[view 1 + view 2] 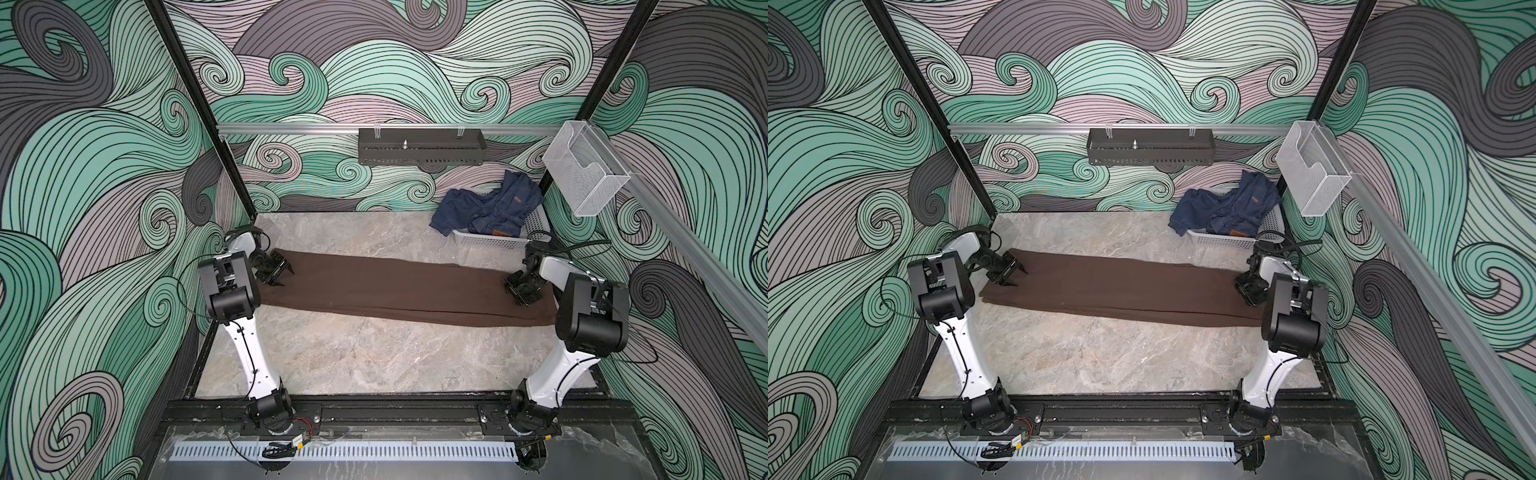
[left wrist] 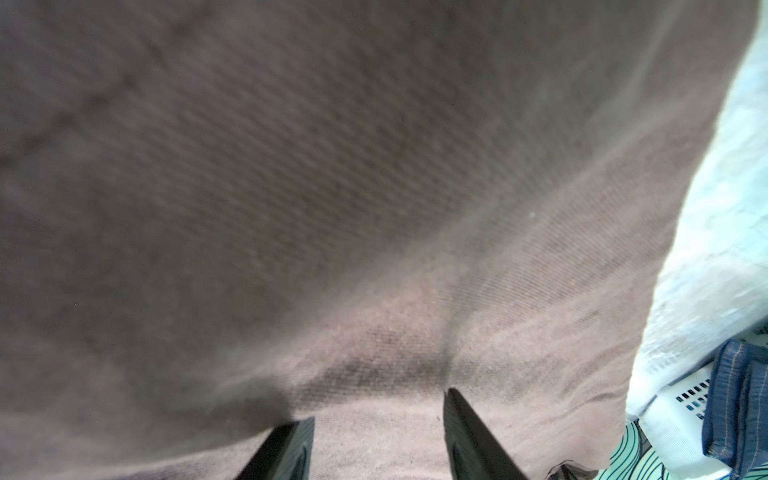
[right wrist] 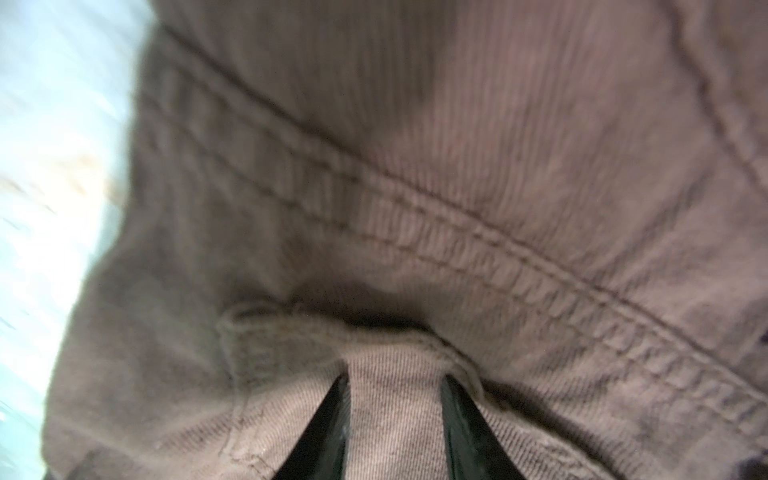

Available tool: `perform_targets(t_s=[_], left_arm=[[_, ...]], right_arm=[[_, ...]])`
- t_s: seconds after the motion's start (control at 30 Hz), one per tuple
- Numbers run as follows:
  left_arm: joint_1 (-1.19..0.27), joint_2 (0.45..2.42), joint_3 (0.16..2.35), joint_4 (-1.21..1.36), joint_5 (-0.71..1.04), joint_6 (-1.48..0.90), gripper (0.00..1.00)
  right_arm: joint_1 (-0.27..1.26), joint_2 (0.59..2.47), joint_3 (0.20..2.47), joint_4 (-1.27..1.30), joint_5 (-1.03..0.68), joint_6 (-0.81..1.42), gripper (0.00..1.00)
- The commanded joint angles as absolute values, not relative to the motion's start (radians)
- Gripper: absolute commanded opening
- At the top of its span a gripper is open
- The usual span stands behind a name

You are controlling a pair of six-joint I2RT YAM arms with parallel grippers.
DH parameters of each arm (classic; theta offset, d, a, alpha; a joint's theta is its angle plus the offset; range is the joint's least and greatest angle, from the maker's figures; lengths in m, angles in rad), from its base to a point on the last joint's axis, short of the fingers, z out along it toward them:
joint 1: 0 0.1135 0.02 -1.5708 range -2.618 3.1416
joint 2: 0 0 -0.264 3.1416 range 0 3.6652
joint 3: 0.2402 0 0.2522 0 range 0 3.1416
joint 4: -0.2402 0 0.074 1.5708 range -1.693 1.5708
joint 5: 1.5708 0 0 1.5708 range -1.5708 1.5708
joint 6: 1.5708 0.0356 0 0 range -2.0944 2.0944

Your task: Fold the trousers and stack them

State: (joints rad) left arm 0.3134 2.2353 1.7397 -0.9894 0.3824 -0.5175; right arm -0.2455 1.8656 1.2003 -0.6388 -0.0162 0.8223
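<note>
The trousers (image 1: 395, 291) lie stretched left to right across the middle of the table (image 1: 374, 365), the left gripper (image 1: 288, 277) at their left end, the right gripper (image 1: 516, 296) at their right; far right, other garments (image 1: 486, 208) sit in a basket (image 1: 490, 241).

Plain dark brown trousers (image 1: 395, 286), finely ribbed with tone-matched stitching, cover part of a table (image 1: 374, 361) patterned as grey marble with pale veins. At one o'clock, dark blue denim garments (image 1: 486, 208) with tan patches sit in a white lattice basket (image 1: 494, 241). The walls (image 1: 104, 208) swirl in mint green, lilac and charcoal waves, lined black. The left end effector (image 2: 380, 405) and right end effector (image 3: 395, 378) are black.
</note>
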Motion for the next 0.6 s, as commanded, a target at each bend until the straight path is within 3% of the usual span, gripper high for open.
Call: perform_targets(t_s=[0.0,0.23,0.57], left_arm=[[0.296,2.297,1.764,-0.961,0.375,-0.538,0.54],[0.299,2.238,1.857,-1.019,0.381,-0.505,0.60],[0.359,1.994,1.941,-1.060,0.276,-0.362,0.67]], right_arm=[[-0.263,1.918,1.270,-0.628,0.040,0.834,0.38],[-0.270,1.922,1.349,-0.623,0.001,0.770,0.31],[-0.129,1.660,1.266,-0.642,-0.050,0.678,0.44]])
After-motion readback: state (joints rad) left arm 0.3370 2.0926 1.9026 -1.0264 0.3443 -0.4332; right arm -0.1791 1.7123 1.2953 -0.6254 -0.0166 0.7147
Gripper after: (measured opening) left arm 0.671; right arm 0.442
